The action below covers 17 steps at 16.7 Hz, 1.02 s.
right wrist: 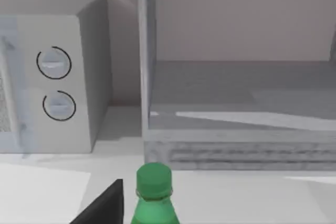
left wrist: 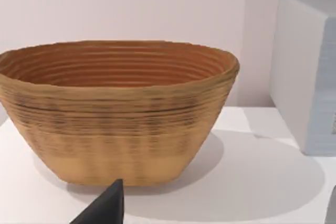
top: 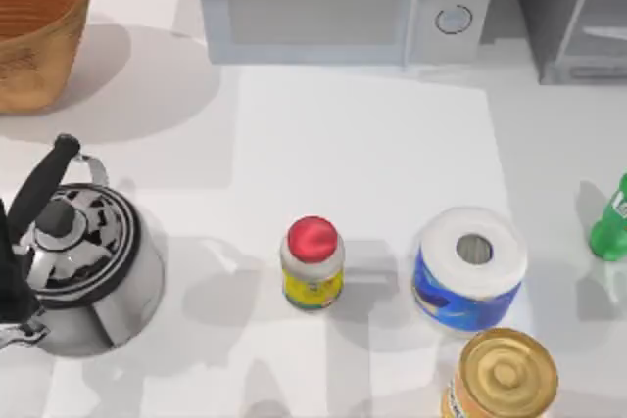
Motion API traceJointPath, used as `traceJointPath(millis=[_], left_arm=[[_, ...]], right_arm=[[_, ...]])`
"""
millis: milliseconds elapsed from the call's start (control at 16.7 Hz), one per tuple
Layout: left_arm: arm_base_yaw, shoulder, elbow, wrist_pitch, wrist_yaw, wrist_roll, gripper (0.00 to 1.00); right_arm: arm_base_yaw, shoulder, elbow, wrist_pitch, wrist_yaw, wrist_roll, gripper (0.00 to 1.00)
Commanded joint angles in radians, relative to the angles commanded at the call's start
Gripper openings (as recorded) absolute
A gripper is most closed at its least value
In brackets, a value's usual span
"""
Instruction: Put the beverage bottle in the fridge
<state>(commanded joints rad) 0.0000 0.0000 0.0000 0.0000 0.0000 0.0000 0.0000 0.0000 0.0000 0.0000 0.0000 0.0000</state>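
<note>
The beverage bottle (top: pixel 612 222) is small and bright green and stands upright at the table's right edge. In the right wrist view the beverage bottle (right wrist: pixel 154 195) is close in front of my right gripper (right wrist: pixel 223 217), beside its dark fingertip (right wrist: pixel 107 205). The gripper is open and holds nothing. The fridge (top: pixel 573 12) is a dark grey box at the back right. In the right wrist view the fridge (right wrist: pixel 241 145) shows its interior, with its side wall upright at the left. My left gripper (left wrist: pixel 223 217) is open, facing the basket.
A white microwave (top: pixel 338 2) stands at the back centre, left of the fridge. A woven basket (top: pixel 34 31) sits at the back left and a steel kettle (top: pixel 83 266) at the front left. A red-capped bottle (top: pixel 313 263), a paper roll (top: pixel 468 266) and a gold-lidded can (top: pixel 502 377) line the front.
</note>
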Motion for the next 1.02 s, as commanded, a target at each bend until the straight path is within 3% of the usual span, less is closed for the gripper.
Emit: traceJointPath(millis=[180,360,600,1020], left_arm=[[0.0,0.0,0.0,0.0,0.0,0.0,1.0],[0.0,0.0,0.0,0.0,0.0,0.0,1.0],[0.0,0.0,0.0,0.0,0.0,0.0,1.0],[0.0,0.0,0.0,0.0,0.0,0.0,1.0]], right_arm=[[-0.005,0.012,0.003,0.003,-0.012,-0.008,1.0],[-0.044,0.108,0.027,0.03,-0.104,-0.072,1.0],[-0.147,0.385,0.098,0.109,-0.326,-0.22,1.0],[-0.352,1.098,0.271,0.294,-0.797,-0.529,1.0]])
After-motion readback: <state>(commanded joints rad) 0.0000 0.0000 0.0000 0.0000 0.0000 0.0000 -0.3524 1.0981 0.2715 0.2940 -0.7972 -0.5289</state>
